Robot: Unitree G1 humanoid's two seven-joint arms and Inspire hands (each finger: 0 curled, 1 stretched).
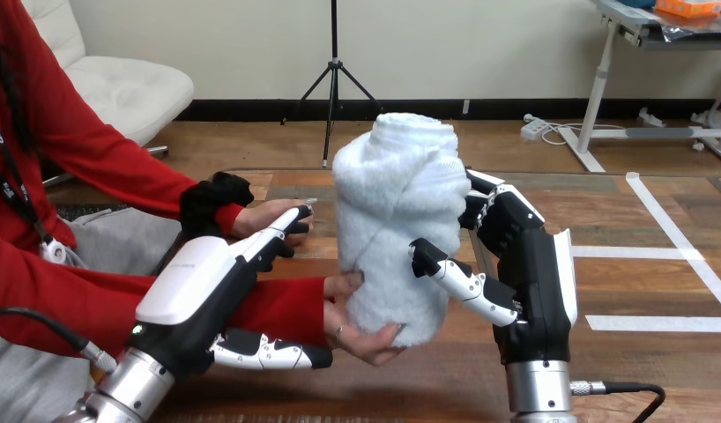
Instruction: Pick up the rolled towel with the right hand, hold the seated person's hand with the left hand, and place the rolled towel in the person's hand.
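Rolled towel upright above bench, mid-view. Right robot hand closed round it: thumb across front, fingers behind. Towel's lower end sits in person's upturned hand, thumb of that hand against towel's side. Left robot hand lies over red-sleeved wrist of same arm; grip or mere touch, cannot tell. Person's second hand farther back, just beyond left robot hand.

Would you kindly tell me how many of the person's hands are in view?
2: the near hand cups the rolled towel; the far hand lies beyond the left hand.
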